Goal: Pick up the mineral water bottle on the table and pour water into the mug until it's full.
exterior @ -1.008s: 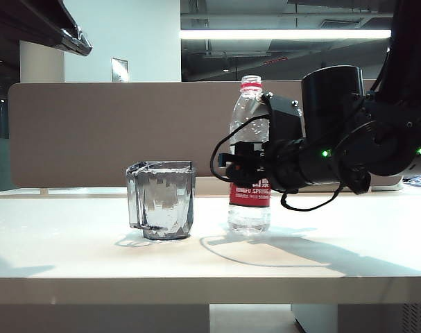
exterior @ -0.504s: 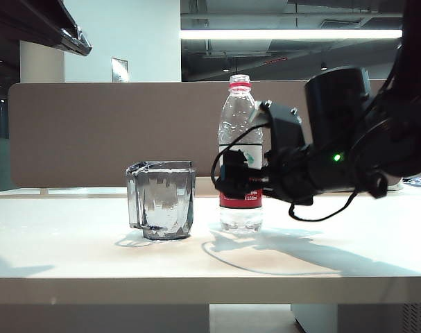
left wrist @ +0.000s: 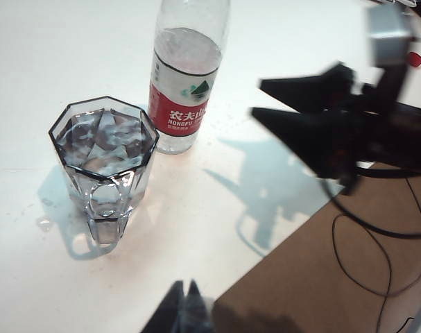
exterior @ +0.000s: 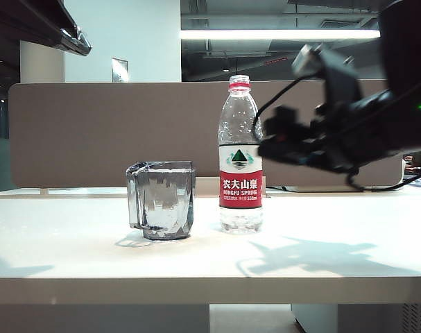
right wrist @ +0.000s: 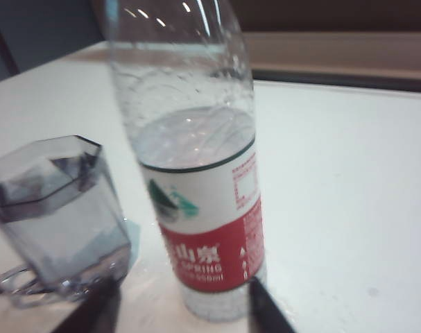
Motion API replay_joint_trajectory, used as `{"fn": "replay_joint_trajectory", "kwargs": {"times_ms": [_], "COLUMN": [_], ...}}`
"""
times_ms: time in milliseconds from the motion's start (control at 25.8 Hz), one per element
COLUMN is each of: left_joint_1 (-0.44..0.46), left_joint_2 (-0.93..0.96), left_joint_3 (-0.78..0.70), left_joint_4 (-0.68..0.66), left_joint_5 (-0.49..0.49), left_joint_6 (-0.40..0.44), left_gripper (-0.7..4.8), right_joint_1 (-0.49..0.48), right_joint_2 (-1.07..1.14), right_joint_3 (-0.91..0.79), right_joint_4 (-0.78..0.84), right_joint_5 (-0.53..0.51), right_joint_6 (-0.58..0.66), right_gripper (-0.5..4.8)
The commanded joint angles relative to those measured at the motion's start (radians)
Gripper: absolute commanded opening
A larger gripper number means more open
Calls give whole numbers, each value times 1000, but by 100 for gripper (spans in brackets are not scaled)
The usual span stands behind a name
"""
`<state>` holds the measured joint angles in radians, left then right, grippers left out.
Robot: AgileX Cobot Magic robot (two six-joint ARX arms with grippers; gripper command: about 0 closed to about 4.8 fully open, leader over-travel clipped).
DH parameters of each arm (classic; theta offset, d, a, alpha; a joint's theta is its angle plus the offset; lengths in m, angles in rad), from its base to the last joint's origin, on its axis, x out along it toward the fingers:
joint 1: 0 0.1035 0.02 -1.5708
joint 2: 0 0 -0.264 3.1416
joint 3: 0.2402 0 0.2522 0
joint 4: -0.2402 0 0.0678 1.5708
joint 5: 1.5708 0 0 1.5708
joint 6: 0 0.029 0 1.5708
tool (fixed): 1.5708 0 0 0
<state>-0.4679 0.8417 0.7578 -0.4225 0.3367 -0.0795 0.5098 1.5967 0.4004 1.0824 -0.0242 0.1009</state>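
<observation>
Narrow gap between mug [exterior: 161,200] and mineral water bottle [exterior: 241,156]. Right claw [exterior: 271,147] just beside bottle, off the open worktop [exterior: 349,236]. Partition panel [exterior: 92,132] behind.

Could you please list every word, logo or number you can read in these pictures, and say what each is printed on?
"农夫山泉": white characters on the red label band of the tall clear plastic mineral water bottle.
"NONGFU SPRING": beneath them, same band.
Green mountain logo: label's white part.
Small print beside and below: too small to read.
Smoky grey faceted mug: no text.

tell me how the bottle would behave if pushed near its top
The bottle is tall and narrow, standing upright, so it would probably tip rather than slide. Water fills only its lower half or so, which steadies it somewhat. Its thin clear plastic likely dents under squeeze.
</observation>
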Motion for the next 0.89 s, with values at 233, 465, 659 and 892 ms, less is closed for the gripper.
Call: {"fn": "replay_joint_trajectory", "kwargs": {"times_ms": [233, 465, 659, 892], "left_joint_1": [-1, -1, -1, -1], "left_joint_2": [-2, -2, -2, -2], "left_joint_3": [5, 5, 5, 5], "left_joint_4": [12, 13, 13, 13], "left_joint_5": [0, 0, 0, 0], "left_joint_6": [0, 1, 0, 0], "left_gripper": [-5, -5, -5, -5], "right_joint_1": [2, 2, 2, -13], "right_joint_2": [-290, -488, -621, -852], "right_joint_3": [-183, -261, -287, -330], "right_joint_4": [-48, -165, -270, -465], "right_joint_5": [1, -68, -66, -8], "right_joint_6": [0, 0, 0, 0], "right_gripper": [-6, -6, -6, -6]}}
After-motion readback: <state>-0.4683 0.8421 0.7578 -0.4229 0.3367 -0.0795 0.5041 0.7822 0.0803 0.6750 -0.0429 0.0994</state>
